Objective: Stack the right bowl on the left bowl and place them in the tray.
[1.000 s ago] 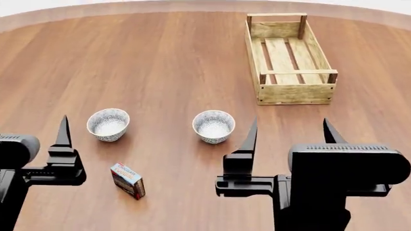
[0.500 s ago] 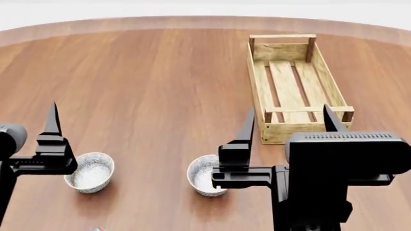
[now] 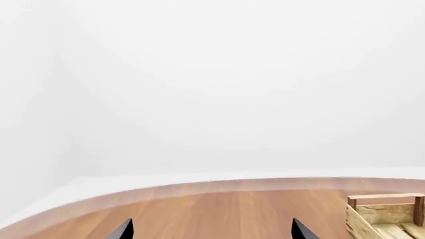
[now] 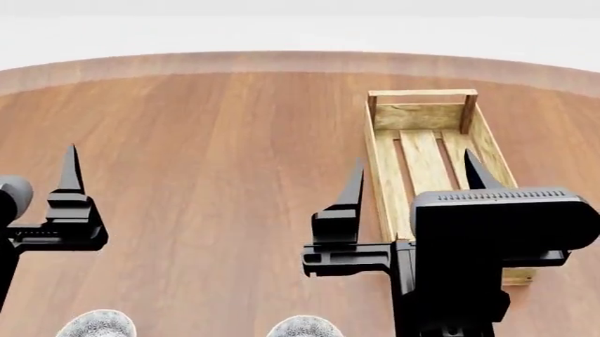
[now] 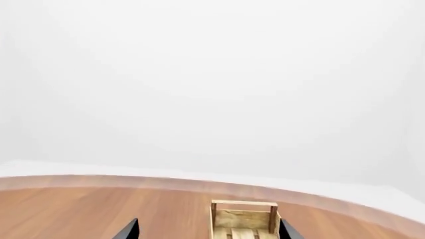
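Observation:
Two speckled white bowls show only as rims at the bottom edge of the head view: the left bowl [image 4: 94,325] and the right bowl [image 4: 305,328]. The tray [image 4: 377,175], a pale wooden crate with a slatted bottom, lies on the table at the right, partly behind my right arm. My right gripper [image 4: 412,168] hangs open above the table, well beyond the right bowl, and its wrist view shows the tray only at the bottom edge. One finger [image 4: 70,175] of my left gripper rises beyond the left bowl. Both the left gripper [image 3: 212,230] and the right gripper [image 5: 209,230] are open and hold nothing.
The wooden table has a curved far edge [image 4: 281,62] with a white floor and wall beyond it. An end of the tray [image 3: 381,215] shows in the left wrist view. Bare wood lies between the bowls and the tray.
The head view has tilted up: the bowls have slid down to the picture's bottom edge and the small colourful box has left the view. Both grippers have stayed open.

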{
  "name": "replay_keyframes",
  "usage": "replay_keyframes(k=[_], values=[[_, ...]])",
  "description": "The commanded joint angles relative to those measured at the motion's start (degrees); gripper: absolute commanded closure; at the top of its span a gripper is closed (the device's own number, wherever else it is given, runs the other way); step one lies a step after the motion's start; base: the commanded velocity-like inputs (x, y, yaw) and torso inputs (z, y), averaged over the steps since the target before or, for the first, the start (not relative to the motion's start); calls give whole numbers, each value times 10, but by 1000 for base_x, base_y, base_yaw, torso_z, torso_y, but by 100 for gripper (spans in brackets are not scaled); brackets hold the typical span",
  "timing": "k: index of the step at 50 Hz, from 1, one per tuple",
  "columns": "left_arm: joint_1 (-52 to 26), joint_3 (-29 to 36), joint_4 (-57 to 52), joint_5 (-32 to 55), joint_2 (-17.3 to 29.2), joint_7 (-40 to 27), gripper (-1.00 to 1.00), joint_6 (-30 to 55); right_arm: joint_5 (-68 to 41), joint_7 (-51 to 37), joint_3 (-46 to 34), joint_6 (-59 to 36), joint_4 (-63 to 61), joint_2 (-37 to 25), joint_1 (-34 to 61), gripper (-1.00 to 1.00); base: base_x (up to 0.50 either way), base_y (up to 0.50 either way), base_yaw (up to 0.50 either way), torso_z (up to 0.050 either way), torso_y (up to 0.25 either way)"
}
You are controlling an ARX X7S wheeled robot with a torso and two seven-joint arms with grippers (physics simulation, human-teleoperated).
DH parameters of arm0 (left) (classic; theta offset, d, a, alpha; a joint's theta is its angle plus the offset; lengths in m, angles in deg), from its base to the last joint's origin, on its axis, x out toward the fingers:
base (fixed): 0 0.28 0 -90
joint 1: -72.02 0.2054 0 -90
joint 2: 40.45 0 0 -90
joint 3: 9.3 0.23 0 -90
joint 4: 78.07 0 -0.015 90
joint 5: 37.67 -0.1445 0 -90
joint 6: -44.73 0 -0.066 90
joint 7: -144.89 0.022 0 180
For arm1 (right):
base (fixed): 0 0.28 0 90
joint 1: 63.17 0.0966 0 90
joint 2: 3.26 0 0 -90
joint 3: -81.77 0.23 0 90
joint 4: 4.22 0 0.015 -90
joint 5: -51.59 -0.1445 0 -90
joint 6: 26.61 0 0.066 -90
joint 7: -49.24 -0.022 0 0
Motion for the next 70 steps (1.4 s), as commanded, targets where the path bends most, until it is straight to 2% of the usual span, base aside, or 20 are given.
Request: replay_keyframes(k=[1, 21, 26, 29, 35, 37, 40, 43, 46, 49, 52, 63, 70], values=[[1, -1, 0, 4, 2, -2, -100, -2, -4, -3, -1, -1, 0, -2, 2, -100, 500, 0, 0, 0, 0], [4, 4, -2, 9, 6, -7, -100, -5, -8, -11, -3, 2, 2, -6, 2, -100, 500, 0, 0, 0, 1], [2, 2, -3, 13, 7, -8, -100, -3, -5, -28, 2, -17, 14, 2, 12, -100, 0, 0, 0, 0, 3], [3, -2, -10, 16, 8, -9, -100, 2, -43, -15, 33, -72, 16, 15, 28, -100, 0, 0, 0, 0, 0], [0, -13, -23, 23, 11, -11, -100, 14, -121, -15, 130, -300, 21, 60, 110, -100, 0, 0, 0, 0, 0], [0, -13, -25, 23, 13, -12, -100, 15, -292, -168, 166, -320, 101, 7, 129, -100, 0, 0, 0, 0, 0], [1, -15, -20, 23, 15, -12, -100, 11, -550, -408, 153, -319, 151, -52, 143, -100, 0, 0, 0, 0, 0], [0, -15, -19, 23, 17, -12, -100, 12, -805, -541, 131, -303, 180, -82, 137, -100, 0, 0, 0, 0, 0], [-2, -16, -20, 24, 18, -13, -100, 13, -914, -626, 88, -267, 192, -115, 120, -100, 0, 0, 0, 0, 0], [-1, -21, -22, 27, 18, -13, -100, 14, -986, -684, 53, -229, 187, -145, 97, -100, 0, 0, 0, 0, 0], [0, -19, -21, 27, 19, -14, -100, 12, -1004, -701, 44, -213, 186, -161, 75, -100, 0, 0, 0, 0, 0], [-1, -22, -21, 31, 20, -17, -100, 14, -958, -644, 63, -241, 173, -171, 29, -100, 0, 0, 0, 0, 0], [2, -28, -21, 35, 23, -17, -100, 12, -1036, -700, 2, -194, 191, -206, 0, -100, 0, 0, 0, 0, 0]])
